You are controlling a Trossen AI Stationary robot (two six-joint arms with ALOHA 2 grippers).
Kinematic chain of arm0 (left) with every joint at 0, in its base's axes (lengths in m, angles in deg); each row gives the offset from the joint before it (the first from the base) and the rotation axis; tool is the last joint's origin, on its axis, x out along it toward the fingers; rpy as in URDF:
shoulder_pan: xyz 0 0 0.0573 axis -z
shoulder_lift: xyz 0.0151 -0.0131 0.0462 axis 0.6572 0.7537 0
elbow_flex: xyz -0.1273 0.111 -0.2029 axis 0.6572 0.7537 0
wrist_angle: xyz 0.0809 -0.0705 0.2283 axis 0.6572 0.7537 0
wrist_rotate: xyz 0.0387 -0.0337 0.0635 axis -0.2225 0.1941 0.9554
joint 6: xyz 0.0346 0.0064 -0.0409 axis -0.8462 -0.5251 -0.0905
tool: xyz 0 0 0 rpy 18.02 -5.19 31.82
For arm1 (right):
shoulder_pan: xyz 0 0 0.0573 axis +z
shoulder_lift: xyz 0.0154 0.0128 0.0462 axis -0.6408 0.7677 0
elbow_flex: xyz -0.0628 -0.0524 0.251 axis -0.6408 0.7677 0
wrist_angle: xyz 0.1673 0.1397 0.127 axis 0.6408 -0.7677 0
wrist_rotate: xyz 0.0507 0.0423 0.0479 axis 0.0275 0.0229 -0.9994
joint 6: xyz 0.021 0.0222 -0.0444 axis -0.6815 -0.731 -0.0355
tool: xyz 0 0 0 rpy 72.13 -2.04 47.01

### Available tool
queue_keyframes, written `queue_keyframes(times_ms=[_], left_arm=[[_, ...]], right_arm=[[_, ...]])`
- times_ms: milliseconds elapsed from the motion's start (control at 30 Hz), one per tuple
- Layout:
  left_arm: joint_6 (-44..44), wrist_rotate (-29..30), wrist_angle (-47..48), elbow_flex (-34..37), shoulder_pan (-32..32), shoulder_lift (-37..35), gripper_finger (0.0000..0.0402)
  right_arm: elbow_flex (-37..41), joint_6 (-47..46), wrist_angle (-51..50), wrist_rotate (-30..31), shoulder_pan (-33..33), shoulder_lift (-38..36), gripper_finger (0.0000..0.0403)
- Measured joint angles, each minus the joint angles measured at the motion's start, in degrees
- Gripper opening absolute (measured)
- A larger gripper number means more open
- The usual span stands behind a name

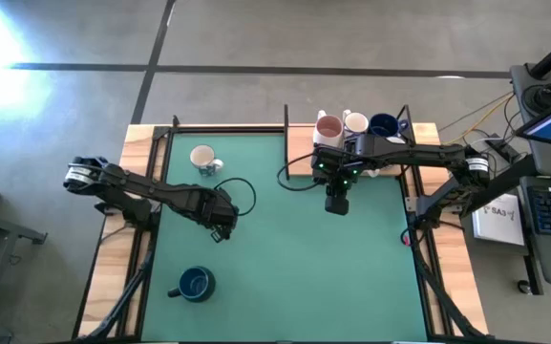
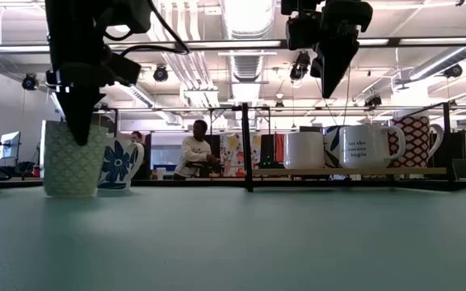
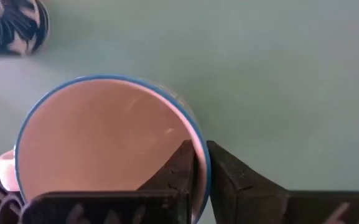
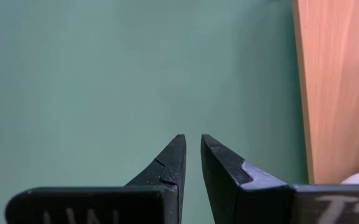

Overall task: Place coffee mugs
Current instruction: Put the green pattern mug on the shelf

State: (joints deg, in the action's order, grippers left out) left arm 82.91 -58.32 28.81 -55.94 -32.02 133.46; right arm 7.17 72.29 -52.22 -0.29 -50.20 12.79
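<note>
A mug with a green diamond pattern and a blue rim (image 2: 67, 170) (image 3: 104, 137) stands upright on the green mat, left of centre. My left gripper (image 1: 222, 227) (image 2: 79, 137) (image 3: 195, 155) reaches down into it, shut on its rim, and hides it in the high view. Behind it stands a white mug with blue flowers (image 1: 203, 158) (image 2: 121, 166). A dark blue mug (image 1: 196, 283) sits near the front left. My right gripper (image 1: 337, 204) (image 4: 193, 140) hangs shut above the mat at the far right, holding nothing. My left gripper pinches the patterned mug's wall at the rim (image 3: 195, 134), one finger inside the mug and one outside. The fingers come from above, pointing steeply down. The mug stands upright with its base on the mat.
A wooden ledge (image 1: 423, 134) (image 4: 338, 87) at the far right carries a pink mug (image 1: 329, 127), a white one (image 1: 356, 122) and a dark blue one (image 1: 383, 126). A black post (image 2: 247, 145) rises at the mat's far edge. People sit in the room beyond.
</note>
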Motion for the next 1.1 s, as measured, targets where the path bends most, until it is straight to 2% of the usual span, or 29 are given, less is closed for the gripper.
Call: queue_keyframes(times_ms=[133,333,533,733,867,967,1100], left_arm=[[-2.6,-1.5,-2.8,-0.2,-1.1,0.1,0.0016],[-6.3,-4.0,-6.7,-4.2,-2.3,1.8,0.0007],[-12.2,-4.3,-11.8,-9.3,-2.6,6.9,0.0013],[-21.7,-5.9,-13.2,-20.6,-2.6,17.4,0.0011],[-29.7,-6.0,-11.3,-30.3,-2.6,24.7,0.0012],[-34.9,-5.9,-11.0,-36.2,-2.9,28.4,0.0012],[-37.6,-6.0,-9.6,-40.5,-3.9,30.9,0.0012]], right_arm=[[0.0,-0.5,-1.0,0.0,0.0,0.0,0.0038],[0.0,-1.9,-3.0,0.0,0.4,-1.1,0.0038],[0.0,-3.8,-2.9,0.1,2.8,-4.1,0.0038],[0.0,-7.3,-2.0,0.2,7.0,-6.8,0.0038],[0.0,-9.3,-2.1,4.3,10.1,-8.2,0.0038],[0.2,-9.9,-2.1,6.7,12.1,-9.1,0.0038],[1.8,-10.6,-2.1,7.9,14.1,-10.5,0.0038]])
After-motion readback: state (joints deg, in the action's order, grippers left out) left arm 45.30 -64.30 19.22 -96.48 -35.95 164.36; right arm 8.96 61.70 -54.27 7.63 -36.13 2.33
